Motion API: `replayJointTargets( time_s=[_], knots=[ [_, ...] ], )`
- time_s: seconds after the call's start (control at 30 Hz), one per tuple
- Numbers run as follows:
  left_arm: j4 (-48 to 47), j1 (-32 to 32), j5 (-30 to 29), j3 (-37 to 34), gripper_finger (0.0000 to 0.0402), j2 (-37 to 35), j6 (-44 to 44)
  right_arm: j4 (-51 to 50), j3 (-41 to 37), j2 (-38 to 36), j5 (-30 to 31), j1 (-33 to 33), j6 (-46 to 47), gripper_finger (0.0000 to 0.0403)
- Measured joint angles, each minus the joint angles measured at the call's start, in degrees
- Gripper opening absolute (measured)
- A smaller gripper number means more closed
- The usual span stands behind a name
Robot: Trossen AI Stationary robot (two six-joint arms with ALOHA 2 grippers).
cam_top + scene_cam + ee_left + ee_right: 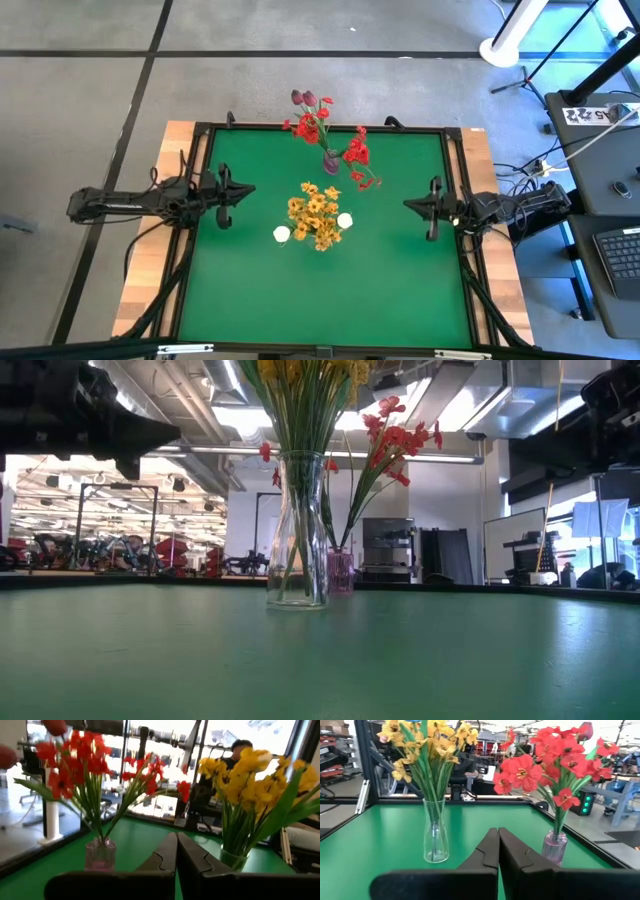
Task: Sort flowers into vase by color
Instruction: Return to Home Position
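Matte black fingers of the right gripper [498, 831] fill the foreground of its wrist view, two flat wedge-shaped blades pressed together along a thin seam, with nothing between them. The left gripper [176, 836] looks the same in its own view: blades closed flush, nothing held. From above, both arms lie low and straight at opposite side edges of the table, fingertips pointing inward and well apart from the vases.

A smooth green mat [250, 290] covers the tabletop inside a black frame, with pale wooden table [140, 280] planks showing outside it. Near the middle stands a clear glass vase [435, 837], narrow-necked and flaring at the base, its thin green stems visible through the wall. It carries the yellow flowers [427, 742], ruffled clusters on slim stalks, and two round white buds [282, 234] sit at the edges of that bunch. Behind it, nearer the far edge, a small squat purple vase [554, 847] of translucent tinted glass stands upright. It holds the red flowers [545, 765], broad-petalled sprays leaning outward, and smooth dark maroon tulip buds [304, 98] rising past the far rim.
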Motion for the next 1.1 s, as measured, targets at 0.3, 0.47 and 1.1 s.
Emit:
replayJointTargets(
  time_s=[0.3,0.47,1.1],
  knots=[
    [-0.9,1.0,0.2,0.0,0.0000,0.0,0.3,0.0,-0.1,0.0,0.7,0.0,-3.9,0.0000],
    [-0.9,1.1,-2.8,0.0,0.0000,0.0,0.4,0.5,-0.2,0.0,6.5,0.0,-4.6,0.0001],
    [-1.1,1.0,-3.9,0.1,0.0000,0.0,-0.7,1.3,-0.3,0.0,6.9,0.0,-4.9,0.0001]
  ],
)
